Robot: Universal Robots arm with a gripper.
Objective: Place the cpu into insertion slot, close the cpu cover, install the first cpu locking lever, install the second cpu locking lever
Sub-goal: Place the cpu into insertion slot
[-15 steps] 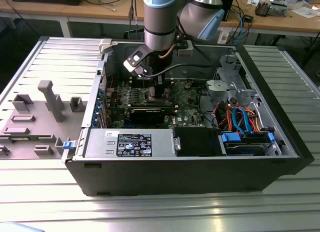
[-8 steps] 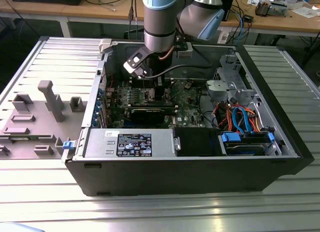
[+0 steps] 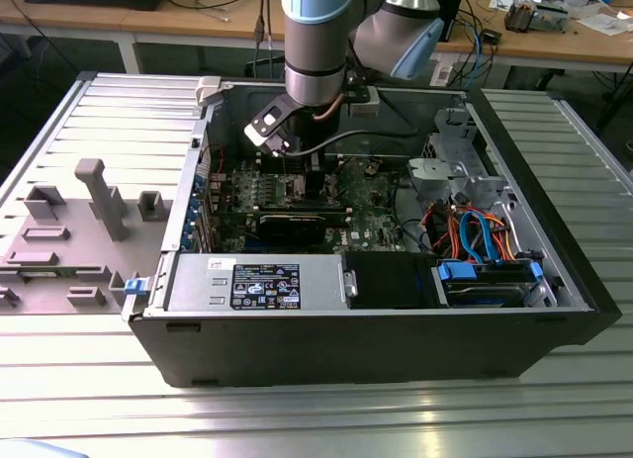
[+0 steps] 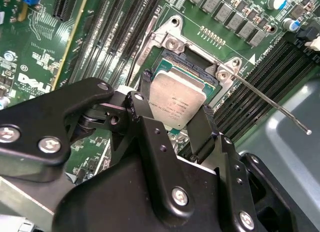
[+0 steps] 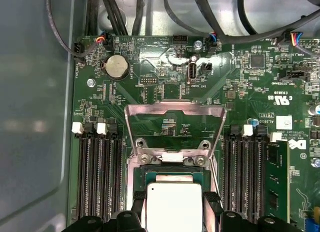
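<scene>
Here I am, down inside the computer case (image 3: 368,331), with my gripper (image 4: 175,104) pinched on the cpu (image 4: 177,102). My jaws are closed only as far as the chip's width, one of my fingers (image 4: 206,123) on each of two opposite edges, silver top facing up at me. The insertion slot (image 4: 183,50) sits directly beneath my jaws, its dark bed showing just beyond the chip's far edge. Whether the chip is touching the socket or hanging just above it, I can't tell from here. Past my fingertips the cpu cover (image 5: 172,110) stands flipped open, green board visible through its window, so the way down is free. A thin locking lever (image 4: 270,104) is swung out to one side of my jaws and well out of the way. The long memory slots (image 5: 97,179) run along both sides of me, so I have little room to wander. To do this well, I reckon the chip must be flat and square to the metal rim, every edge parallel. It should lower straight down with no sliding and no pressing, because the contacts underneath look easily damaged. My grip needs to be just firm enough that the chip can't tilt.
</scene>
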